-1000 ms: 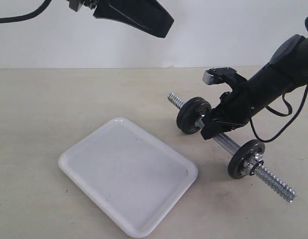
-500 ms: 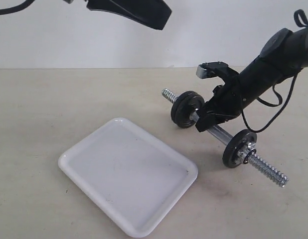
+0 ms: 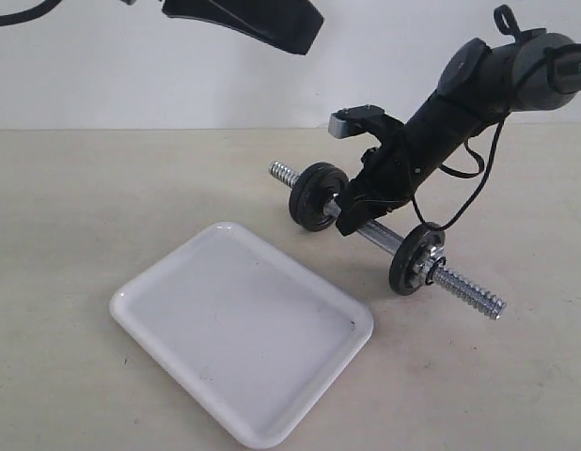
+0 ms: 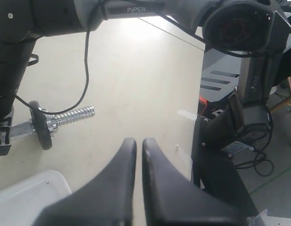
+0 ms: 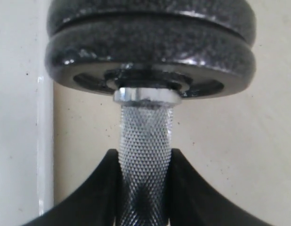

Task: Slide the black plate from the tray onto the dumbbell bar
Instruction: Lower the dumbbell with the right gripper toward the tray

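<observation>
Exterior view: the dumbbell bar point(image 3: 389, 237) is gripped mid-shaft by the right hand point(image 3: 352, 214), already loaded and being moved left and back over the table; nothing's seen on the tray point(image 3: 242, 329). Left wrist view: the left hand point(image 4: 139, 143) is closed, empty, well away. Right wrist view: the black plate point(image 5: 150, 19) is stacked against 1 twin point(image 5: 150, 52) just beyond the hand.

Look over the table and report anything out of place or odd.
The dumbbell bar, clamped at its knurled middle by the right gripper, is loaded unevenly: two black discs on one end, a single disc on the other. The white tray holds no disc. Nothing looks spilled or damaged.
</observation>
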`<move>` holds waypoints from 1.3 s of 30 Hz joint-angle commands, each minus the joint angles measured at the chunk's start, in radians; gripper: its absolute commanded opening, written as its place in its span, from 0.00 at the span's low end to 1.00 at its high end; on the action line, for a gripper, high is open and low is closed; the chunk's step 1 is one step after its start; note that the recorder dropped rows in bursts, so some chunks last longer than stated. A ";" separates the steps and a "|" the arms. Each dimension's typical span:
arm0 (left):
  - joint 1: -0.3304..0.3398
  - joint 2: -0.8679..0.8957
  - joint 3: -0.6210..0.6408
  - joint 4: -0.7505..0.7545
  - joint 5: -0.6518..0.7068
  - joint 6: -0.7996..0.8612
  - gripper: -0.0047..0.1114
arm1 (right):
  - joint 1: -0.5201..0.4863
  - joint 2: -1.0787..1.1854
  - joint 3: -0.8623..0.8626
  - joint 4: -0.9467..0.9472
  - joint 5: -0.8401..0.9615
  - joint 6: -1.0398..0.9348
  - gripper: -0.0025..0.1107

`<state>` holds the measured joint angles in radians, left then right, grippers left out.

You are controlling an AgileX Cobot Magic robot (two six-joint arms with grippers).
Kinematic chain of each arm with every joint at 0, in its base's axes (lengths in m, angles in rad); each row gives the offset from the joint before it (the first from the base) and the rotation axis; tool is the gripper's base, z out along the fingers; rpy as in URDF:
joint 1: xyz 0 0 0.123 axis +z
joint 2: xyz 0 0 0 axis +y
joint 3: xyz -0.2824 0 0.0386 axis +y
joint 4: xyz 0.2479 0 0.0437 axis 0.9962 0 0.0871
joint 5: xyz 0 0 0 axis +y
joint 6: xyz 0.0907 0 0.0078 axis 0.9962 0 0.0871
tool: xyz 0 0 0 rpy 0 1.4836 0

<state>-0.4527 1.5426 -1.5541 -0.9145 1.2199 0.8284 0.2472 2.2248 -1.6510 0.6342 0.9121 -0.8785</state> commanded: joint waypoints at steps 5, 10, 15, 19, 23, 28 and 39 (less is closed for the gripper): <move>0.001 -0.006 -0.005 -0.001 0.001 -0.002 0.08 | 0.010 -0.011 -0.111 0.083 0.024 0.031 0.02; 0.001 -0.006 -0.005 0.008 0.001 -0.002 0.08 | 0.047 0.009 -0.133 0.075 0.017 0.033 0.02; 0.001 -0.006 -0.005 0.010 0.001 -0.002 0.08 | 0.072 0.035 -0.158 0.063 0.018 0.049 0.02; 0.001 -0.006 -0.005 0.010 0.001 -0.002 0.08 | 0.078 0.042 -0.168 0.053 0.021 0.058 0.02; 0.001 -0.006 -0.005 0.010 0.001 -0.002 0.08 | 0.078 0.042 -0.168 0.040 0.023 0.062 0.02; 0.001 -0.006 -0.005 0.014 0.001 0.003 0.08 | 0.078 0.042 -0.168 0.041 0.023 0.065 0.02; 0.001 -0.006 -0.005 0.014 0.001 0.003 0.08 | 0.078 0.042 -0.168 0.041 0.026 0.059 0.02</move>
<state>-0.4527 1.5426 -1.5541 -0.9061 1.2199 0.8284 0.3289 2.3010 -1.7898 0.6051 0.9486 -0.8072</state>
